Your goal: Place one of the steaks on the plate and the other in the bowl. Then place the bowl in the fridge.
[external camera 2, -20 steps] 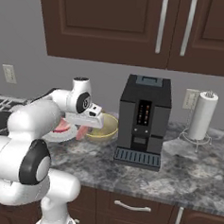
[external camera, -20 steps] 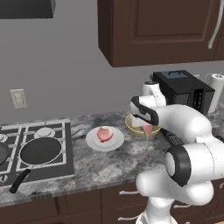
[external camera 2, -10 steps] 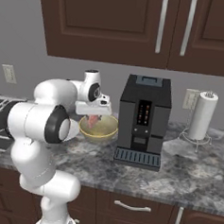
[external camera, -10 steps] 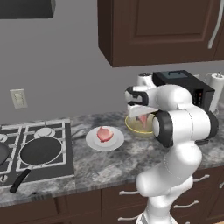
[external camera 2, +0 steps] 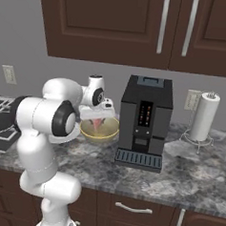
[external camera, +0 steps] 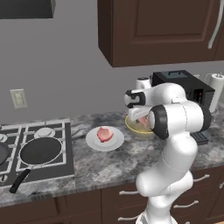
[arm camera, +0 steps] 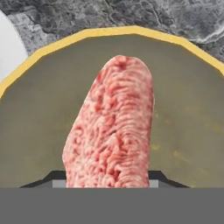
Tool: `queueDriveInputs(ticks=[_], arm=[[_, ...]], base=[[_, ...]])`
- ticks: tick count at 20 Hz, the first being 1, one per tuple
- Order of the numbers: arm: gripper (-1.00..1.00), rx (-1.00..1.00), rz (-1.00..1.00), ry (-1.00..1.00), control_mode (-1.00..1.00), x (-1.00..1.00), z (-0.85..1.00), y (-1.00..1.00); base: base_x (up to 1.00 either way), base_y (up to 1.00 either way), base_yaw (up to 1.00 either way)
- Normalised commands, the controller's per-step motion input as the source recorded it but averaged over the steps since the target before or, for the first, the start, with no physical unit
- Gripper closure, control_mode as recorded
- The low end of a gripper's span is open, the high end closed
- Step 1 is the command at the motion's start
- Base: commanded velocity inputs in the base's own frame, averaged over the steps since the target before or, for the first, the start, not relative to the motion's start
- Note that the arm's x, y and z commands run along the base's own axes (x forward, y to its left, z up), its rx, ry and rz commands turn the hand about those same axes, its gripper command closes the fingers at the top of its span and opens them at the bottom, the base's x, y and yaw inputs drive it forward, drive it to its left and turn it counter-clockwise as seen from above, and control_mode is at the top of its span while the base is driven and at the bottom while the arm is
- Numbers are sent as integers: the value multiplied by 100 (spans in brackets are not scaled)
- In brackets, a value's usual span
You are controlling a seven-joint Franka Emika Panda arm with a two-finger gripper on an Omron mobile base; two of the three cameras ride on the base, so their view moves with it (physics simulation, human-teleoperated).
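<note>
Item count, located relative to the coffee machine (external camera 2: 144, 122):

- Steaks: two. One steak (external camera: 104, 133) lies on the plate, left of the machine; the second steak (arm camera: 111, 127) hangs over the bowl.
- Plates: one plate (external camera: 94, 140).
- Bowls: one bowl (external camera 2: 99, 129), just beside the machine's left side.
- Frying pans: two frying pans (external camera: 39, 153), far left.
- Paper towel rolls: one paper towel roll (external camera 2: 203, 116), right of the machine.

Base views flank the bowl (external camera: 139, 127) (hand view close above).
</note>
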Motion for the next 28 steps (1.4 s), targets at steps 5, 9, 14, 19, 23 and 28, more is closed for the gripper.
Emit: queueDriveInputs(ticks=[5,9,14,19,23,28], arm=[[100,-1,16,0,-100,18,-36,-2],[100,-1,14,0,-100,19,-32,0],[100,0,12,-1,-100,15,-13,0],[-100,0,9,0,-100,6,0,0],[-100,0,1,0,-100,0,3,0],[-100,0,-3,0,-100,-5,33,0]], base=[[0,0,0],[0,0,0],[0,0,0],[0,0,0],[0,0,0],[0,0,0]])
